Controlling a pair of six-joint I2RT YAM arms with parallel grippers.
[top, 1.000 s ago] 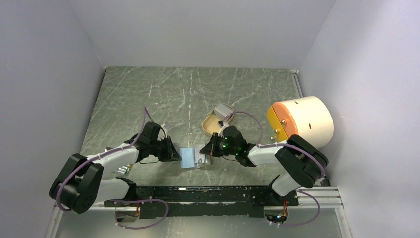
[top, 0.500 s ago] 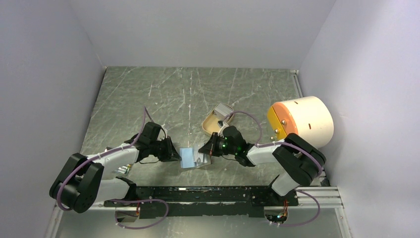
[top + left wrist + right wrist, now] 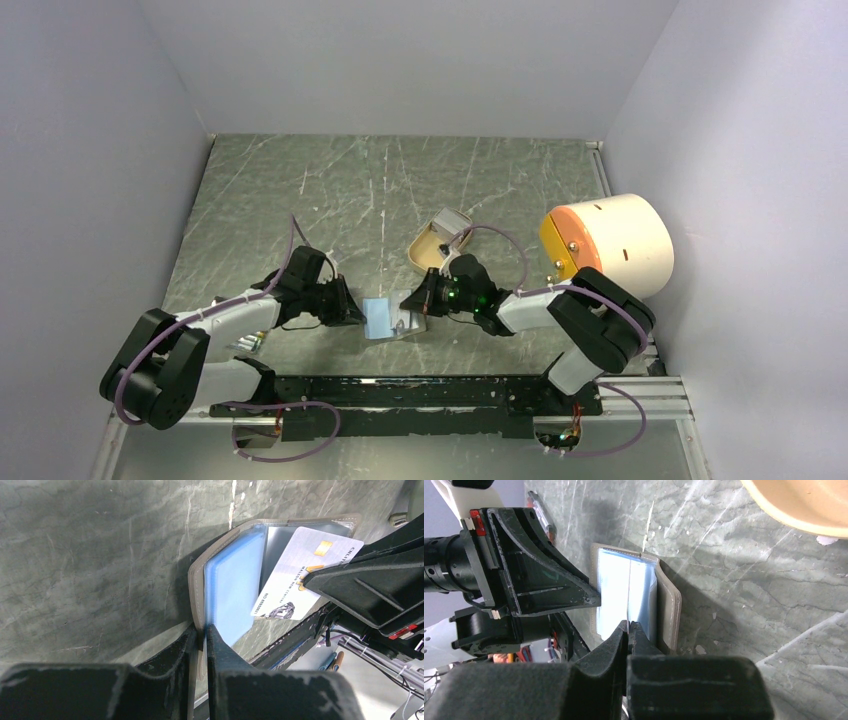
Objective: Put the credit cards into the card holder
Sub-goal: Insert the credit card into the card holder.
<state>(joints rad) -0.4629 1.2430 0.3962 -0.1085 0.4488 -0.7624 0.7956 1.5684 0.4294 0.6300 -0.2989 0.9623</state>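
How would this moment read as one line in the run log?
left gripper: shut on card holder edge | right gripper: shut on credit card | credit card: tilted over the open card holder

The left arm point(image 3: 235, 318) lies low, its elbow folded back beside its base and its forearm reaching right toward the middle; the left end effector point(image 3: 352, 312) points right, its two black fingers point(image 3: 222, 652) pressed almost together, clamping the edge of the card holder point(image 3: 196, 587); the right arm point(image 3: 520, 312) mirrors it, elbow bent near its base, forearm stretched left; the right end effector point(image 3: 408, 303) faces the left one, the two sets of tips near but apart; its fingers point(image 3: 614, 642) are fully closed, pinching a credit card point(image 3: 295, 570) by one end.
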